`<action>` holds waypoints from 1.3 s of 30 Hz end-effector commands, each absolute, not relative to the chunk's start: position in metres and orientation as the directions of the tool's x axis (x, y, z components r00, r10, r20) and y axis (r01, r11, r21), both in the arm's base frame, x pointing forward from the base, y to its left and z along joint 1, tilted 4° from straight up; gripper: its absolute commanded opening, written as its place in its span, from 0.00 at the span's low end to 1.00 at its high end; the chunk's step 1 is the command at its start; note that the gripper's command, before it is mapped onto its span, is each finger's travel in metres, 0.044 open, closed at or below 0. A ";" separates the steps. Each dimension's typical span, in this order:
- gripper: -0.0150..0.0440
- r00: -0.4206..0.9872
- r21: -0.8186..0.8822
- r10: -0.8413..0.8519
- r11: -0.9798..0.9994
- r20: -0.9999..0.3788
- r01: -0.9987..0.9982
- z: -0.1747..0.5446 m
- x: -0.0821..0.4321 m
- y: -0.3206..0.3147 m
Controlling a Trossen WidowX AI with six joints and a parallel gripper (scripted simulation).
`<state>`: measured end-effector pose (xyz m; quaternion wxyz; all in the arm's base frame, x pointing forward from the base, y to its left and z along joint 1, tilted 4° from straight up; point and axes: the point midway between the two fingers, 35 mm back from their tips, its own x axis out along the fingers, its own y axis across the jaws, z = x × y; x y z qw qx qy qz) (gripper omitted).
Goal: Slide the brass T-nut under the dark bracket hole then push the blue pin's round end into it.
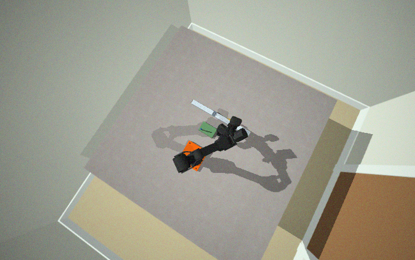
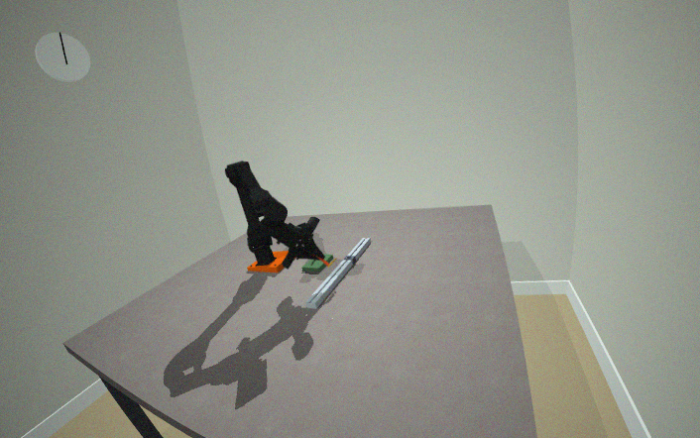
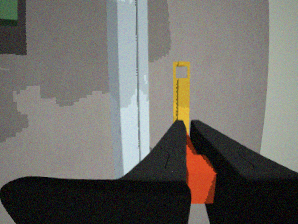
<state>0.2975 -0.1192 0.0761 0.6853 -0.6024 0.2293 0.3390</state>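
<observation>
Hand [image 2: 328,259] [image 3: 185,127] clamped on orange handle [image 2: 323,261] [image 3: 202,179] | brass T-nut [image 3: 181,95] beside rail [image 2: 330,281] [image 3: 131,90], outside slot — we should align, tip, lower gently — never force

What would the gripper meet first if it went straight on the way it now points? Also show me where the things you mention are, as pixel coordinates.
Probably the table top [image 1: 244,76] [image 2: 412,319] [image 3: 220,60] beside the rail [image 1: 201,106] [image 2: 330,282] [image 3: 126,75], with the gripper's [image 1: 230,122] [image 2: 324,256] [image 3: 188,122] held T-nut [image 1: 228,119] [image 3: 184,95] touching first; depth is unclear, so it might catch the rail.

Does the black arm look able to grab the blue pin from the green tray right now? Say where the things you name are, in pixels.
Probably not yet: its pincer [image 3: 185,127] is shut on the orange handle [image 3: 202,177]. The green tray [image 1: 207,129] [image 2: 312,267] does seem within reach.
</observation>
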 end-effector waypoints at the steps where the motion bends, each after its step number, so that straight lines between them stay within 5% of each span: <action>1: 0.00 0.657 -0.660 0.189 0.052 -0.730 -0.749 0.065 0.295 -0.118; 39: 0.00 0.657 -0.660 0.184 0.052 -0.731 -0.749 0.034 0.292 -0.117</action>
